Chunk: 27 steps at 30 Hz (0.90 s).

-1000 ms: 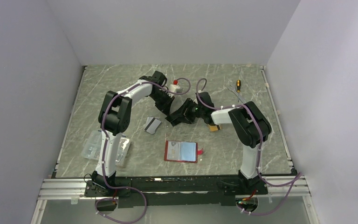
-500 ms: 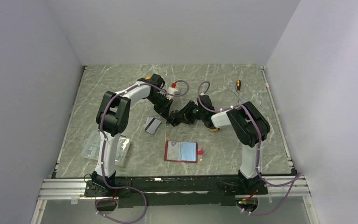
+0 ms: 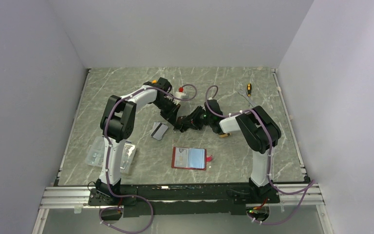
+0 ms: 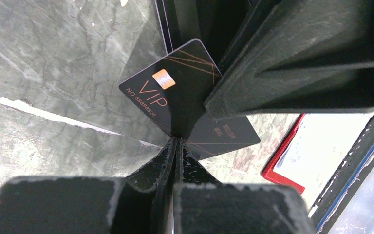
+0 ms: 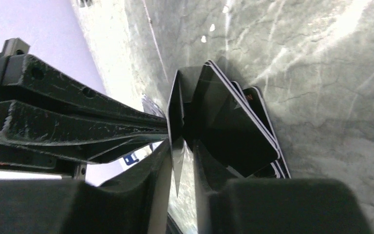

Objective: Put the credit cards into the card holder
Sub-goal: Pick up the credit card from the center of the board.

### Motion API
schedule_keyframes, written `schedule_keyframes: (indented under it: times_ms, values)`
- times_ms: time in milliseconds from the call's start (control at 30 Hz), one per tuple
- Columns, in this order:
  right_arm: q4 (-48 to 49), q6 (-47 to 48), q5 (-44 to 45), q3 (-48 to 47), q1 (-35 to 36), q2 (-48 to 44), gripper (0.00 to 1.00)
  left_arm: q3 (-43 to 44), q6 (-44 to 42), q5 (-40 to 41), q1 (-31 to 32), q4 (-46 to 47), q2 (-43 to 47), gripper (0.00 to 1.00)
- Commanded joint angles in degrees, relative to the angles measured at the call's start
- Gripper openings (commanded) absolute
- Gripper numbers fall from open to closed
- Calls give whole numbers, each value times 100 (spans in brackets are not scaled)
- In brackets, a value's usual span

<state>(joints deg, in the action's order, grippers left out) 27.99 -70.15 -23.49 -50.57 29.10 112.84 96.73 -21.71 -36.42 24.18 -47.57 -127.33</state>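
L gripper (image 4: 175,141) is pinching a black card (image 4: 185,97), fingers pressed together on its lower corner. The card is hanging clear above the table (image 3: 126,92). Its face w/ "VIP" lettering & a gold chip is showing in the L wrist view.

R gripper (image 5: 181,151) is meeting it from the opposite side, fingers straddling the same card's edge. One finger is touching the card and a thin dark gap is showing on the other side, so can't tell whether it's actually clamping. In the top view both grippers are sitting tip to tip over the mid-back part of the table.

More black cards (image 5: 238,136) are lying fanned in a loose stack on the table, under & beyond the held one.

Holder (image 3: 175,157) is lying open & flat near the table's centre, on the bases' side of the grippers & apart from them. Its bluish lining is facing up, w/ the red tab sticking out on the R.

Silver cards (image 3: 158,130) w/ a dark stripe are lying just L of the grippers. An orange card (image 3: 224,133) is peeking out from under the R arm.

Clear bags (image 3: 97,152) are lying beside the L arm's base. A screwdriver (image 3: 249,88) is lying at the back R.
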Motion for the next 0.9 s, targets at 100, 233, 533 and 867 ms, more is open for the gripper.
schedule_keyframes:
  times_ms: [100, 233, 533, 867]
  values:
    - [-802, 221, 328, -151, 84, 213, 1, 130, -17, -234, 83, -89, 372, 5]
    - [-733, 193, 287, -121, 86, 195, 0, 170, -55, -237, 84, -172, 591, 8]
    - [-371, 430, -145, -95, 4, -376, 0, 413, -191, -245, -165, -714, 1404, 24]
    - [-2429, 2092, -460, 376, -51, -2233, 0, -1193, -492, -278, -51, -618, 2507, 32]
